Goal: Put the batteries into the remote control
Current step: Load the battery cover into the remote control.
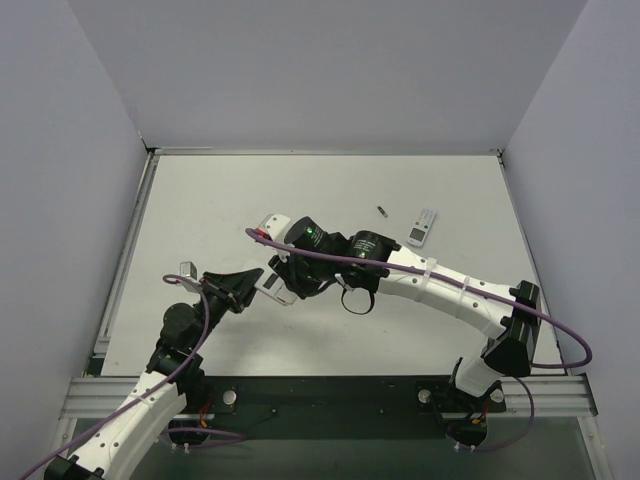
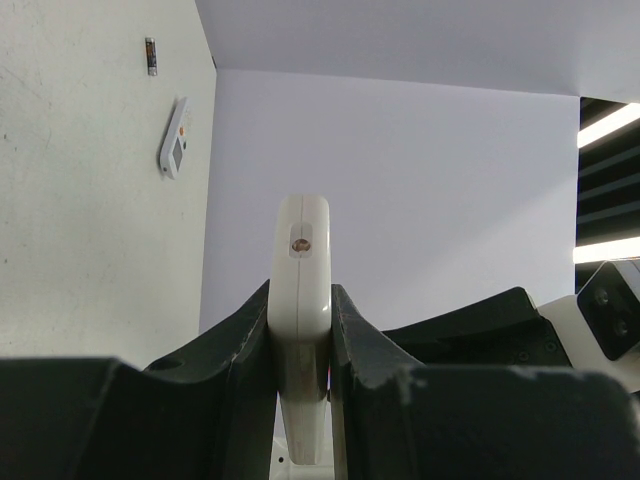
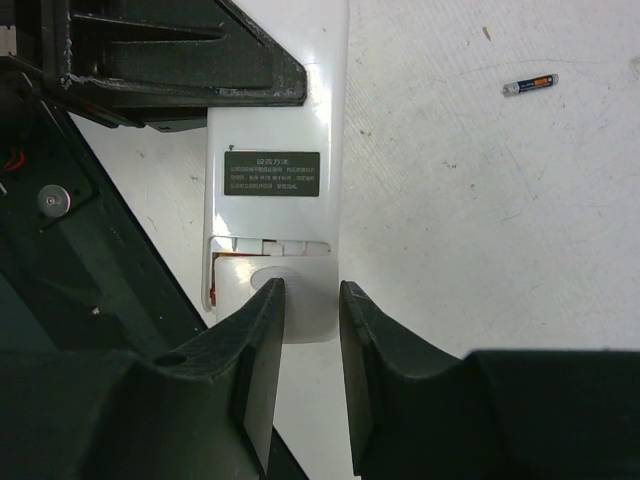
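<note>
Left gripper (image 2: 302, 305) tight on remote control (image 2: 302, 240) edges; right gripper (image 3: 310, 292) narrow, perhaps against it

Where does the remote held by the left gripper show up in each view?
Top external: remote left of centre.
Left wrist: bottom centre, edge-on.
Right wrist: upper left of centre, labelled back showing.
Shared landmark: the loose battery, in all three views.
</note>
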You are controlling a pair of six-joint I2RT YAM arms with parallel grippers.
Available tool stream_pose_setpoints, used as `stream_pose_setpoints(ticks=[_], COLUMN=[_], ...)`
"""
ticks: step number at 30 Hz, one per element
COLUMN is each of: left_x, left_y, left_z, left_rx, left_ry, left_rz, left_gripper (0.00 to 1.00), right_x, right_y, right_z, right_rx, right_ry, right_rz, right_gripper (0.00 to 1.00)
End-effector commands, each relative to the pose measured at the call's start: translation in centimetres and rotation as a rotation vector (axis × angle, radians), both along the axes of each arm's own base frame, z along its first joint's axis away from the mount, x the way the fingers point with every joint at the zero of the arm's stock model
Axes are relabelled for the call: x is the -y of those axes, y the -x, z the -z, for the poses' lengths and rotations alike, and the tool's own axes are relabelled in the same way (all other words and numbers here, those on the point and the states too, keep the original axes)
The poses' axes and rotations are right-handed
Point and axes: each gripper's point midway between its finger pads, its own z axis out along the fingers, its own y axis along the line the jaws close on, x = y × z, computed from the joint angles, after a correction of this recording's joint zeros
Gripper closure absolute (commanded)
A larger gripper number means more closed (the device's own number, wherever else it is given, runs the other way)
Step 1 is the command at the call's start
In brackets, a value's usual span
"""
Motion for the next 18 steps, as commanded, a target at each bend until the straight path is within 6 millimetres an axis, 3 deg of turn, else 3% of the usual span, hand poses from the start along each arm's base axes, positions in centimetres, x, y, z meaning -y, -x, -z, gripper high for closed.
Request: stream_pose_setpoints(ticks=[1, 18], left_x=[-0.5, -0.5], left_y=[0.6, 0.6], left_z=[5.9, 5.3], left_rx=[-0.077, -0.068], left_ry=[-0.015, 0.004], left_rz=[-0.011, -0.016], left_gripper=[1.0, 1.0], right_x=[-0.1, -1.0], right_y=[0.3, 2.1], right_z=[-1.0, 0.1], right_rx=[-0.006, -0.055], right_ry=[-0.037, -0.019], right_rz=[-0.013, -0.096], right_gripper=[0.77, 0.79])
